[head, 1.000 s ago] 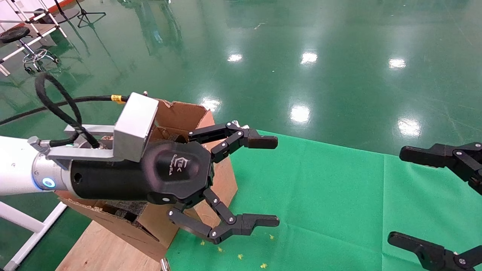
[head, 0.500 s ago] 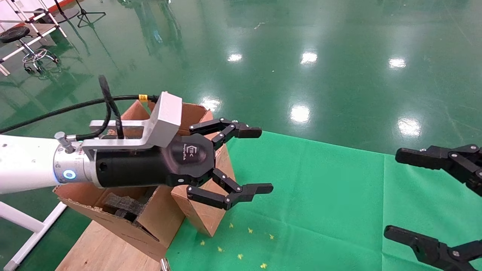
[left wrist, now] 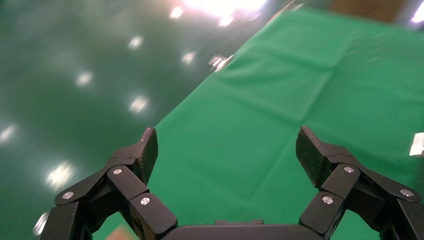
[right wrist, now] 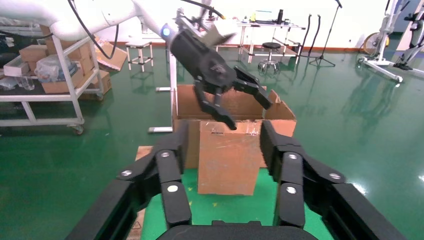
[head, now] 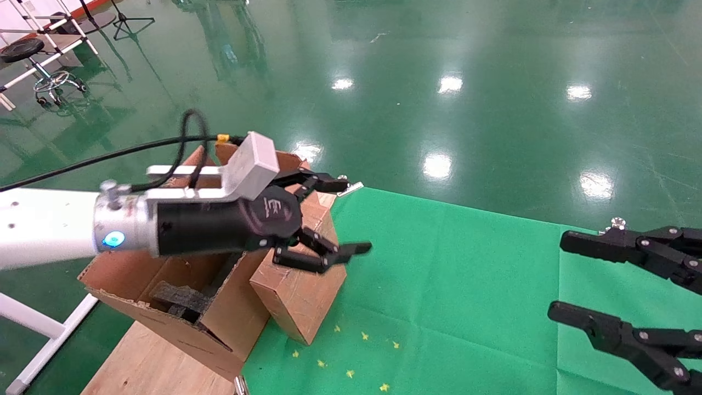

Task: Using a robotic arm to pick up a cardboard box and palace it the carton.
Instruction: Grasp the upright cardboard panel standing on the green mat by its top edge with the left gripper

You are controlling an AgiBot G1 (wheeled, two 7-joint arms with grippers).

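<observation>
Left gripper: robotic arm's gripper (head: 341, 216) hovers above the cardboard box, fingers spread and empty; its wrist view shows both pads (left wrist: 148, 149) apart over green cloth
Cardboard box: cardboard box (head: 299, 293) stands on the green cloth (head: 460, 285), leaning against the side of the carton; seen from the right wrist it is directly in front of the carton (right wrist: 228, 157)
Carton: carton (head: 164, 285) sits at the table's left edge, flaps upright, black foam pieces (head: 181, 299) inside
In the way: carton's near flap and the arm's silver box mount (head: 252, 164) with black cable (head: 109, 156) crowd the box's top
Right gripper: right gripper (head: 554, 280) is parked over the cloth's right side, fingers spread, empty, well apart from the box
Surroundings: glossy green floor (head: 466, 82), small yellow specks (head: 351, 351) on the cloth, white frame (head: 33, 340) beside the table, stool (head: 33, 60) far left
</observation>
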